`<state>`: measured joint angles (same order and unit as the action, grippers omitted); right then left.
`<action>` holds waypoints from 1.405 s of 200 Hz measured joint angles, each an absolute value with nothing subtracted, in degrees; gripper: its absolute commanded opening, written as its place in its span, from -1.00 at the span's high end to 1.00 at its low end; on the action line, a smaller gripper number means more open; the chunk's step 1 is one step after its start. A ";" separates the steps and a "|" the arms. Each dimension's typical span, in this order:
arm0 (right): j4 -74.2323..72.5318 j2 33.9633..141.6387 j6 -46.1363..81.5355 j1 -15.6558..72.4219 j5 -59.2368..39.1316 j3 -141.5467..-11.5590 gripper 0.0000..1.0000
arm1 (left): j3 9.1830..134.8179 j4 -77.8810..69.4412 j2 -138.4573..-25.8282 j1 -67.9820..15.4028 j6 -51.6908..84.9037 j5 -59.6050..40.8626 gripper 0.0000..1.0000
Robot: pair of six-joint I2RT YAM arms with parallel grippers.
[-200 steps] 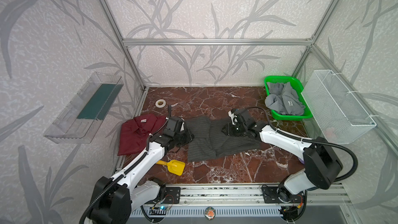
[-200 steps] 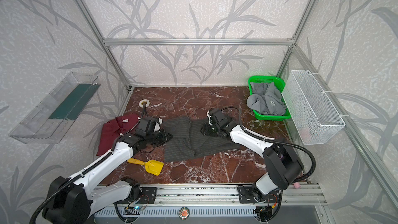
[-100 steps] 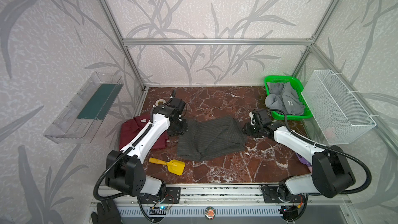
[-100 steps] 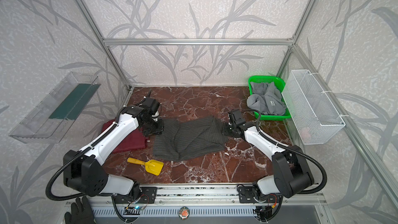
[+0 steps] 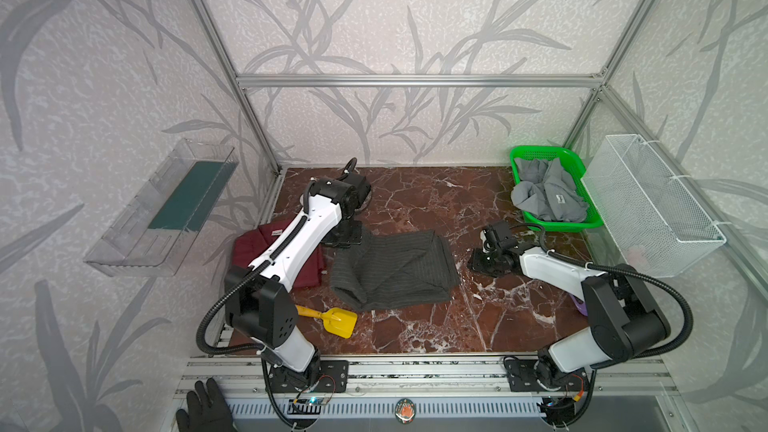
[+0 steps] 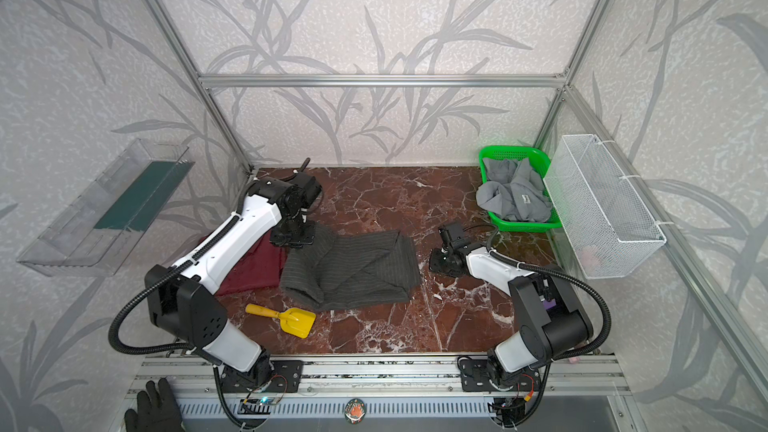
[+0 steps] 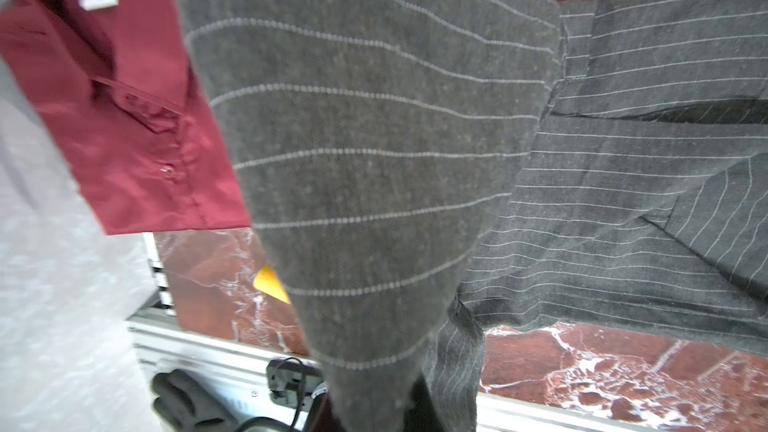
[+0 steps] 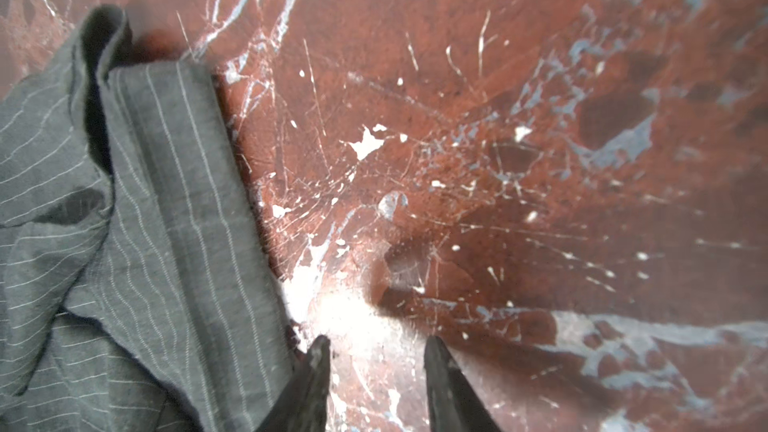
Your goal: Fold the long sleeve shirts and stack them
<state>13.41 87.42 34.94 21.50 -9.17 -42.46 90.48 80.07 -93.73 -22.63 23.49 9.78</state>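
**A:** Status? What moved in the last second?

**B:** Both my arms went outward. A second ago my right gripper [image 8: 376,353] sat on the pinstripe shirt [image 5: 395,272]. Now it's off the cloth, over bare marble table [image 5: 436,201]. The shirt's folded edge is just beside my right fingers [image 8: 316,380]. They're parted, nothing between them.

**A:** Left?

**B:** My left gripper [image 5: 344,238] swung to the shirt's far corner and is clamped on it. The cloth rises from the table straight into the grip (tips are buried under fabric in the wrist view). The maroon shirt [image 5: 249,249] lies right beside that grip, partly under my forearm.

**A:** Meaning for the task?

**B:** My read: the pinstripe fold is mostly done, a rough rectangle, rumpled at the corner nearest my left base. The maroon looks folded already. The likely next step is folding the held pinstripe corner over. A one-handed pull could open the fold.

**A:** Inventory?

**B:**
- Three shirts: one pinstripe, one maroon, one light grey shirt [image 5: 548,197].
- The grey one is bunched in the green basket [image 5: 557,226], well beyond my right fingers.
- One green basket, one wire basket [image 5: 648,209], one clear wall shelf [image 5: 162,209].
- One yellow scoop [image 5: 338,320], on the base side of my left grip.
- One gloved hand [image 5: 205,409] at the front rail.
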 measured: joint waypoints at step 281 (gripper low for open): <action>-0.19 90.21 38.57 22.57 -16.05 -38.81 0.24 | 122.21 91.92 -128.42 -49.08 28.77 28.45 1.00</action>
<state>-0.19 90.21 38.57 22.57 -16.05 -38.81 122.21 91.92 -128.42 -49.08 28.77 28.45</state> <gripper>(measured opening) 0.381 0.091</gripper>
